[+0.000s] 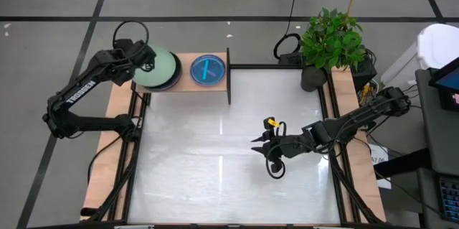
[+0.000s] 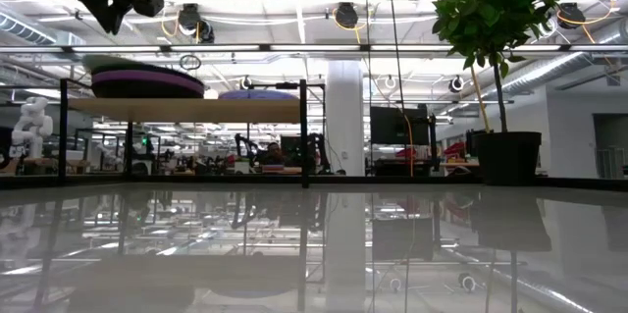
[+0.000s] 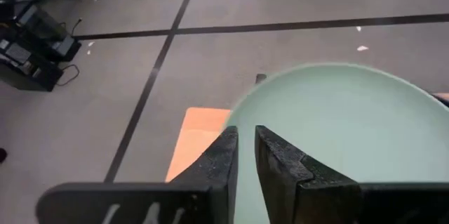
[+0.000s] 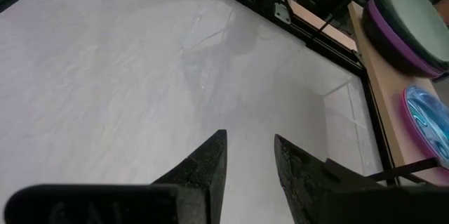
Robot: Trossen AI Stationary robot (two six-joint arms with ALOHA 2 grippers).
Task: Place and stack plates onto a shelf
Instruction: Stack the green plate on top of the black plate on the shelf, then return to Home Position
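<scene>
White tabletop (image 1: 229, 150) w/ glossy reflections, open lab hall behind. You have the shelf (image 1: 188, 80) at the far left corner, light-wood board on black posts. On it: stack of big plates, sage-green plate (image 1: 159, 68) on top, purple plate (image 2: 147, 82) under it; beside it a stack of small plates w/ cyan plate (image 1: 208, 69) topmost. Your left gripper (image 1: 145, 62) sits above the green plate's rim, fingers (image 3: 226, 155) a narrow gap apart, nothing between. Right gripper (image 1: 258, 143) hovers mid-table, fingers part-open, empty.
</scene>
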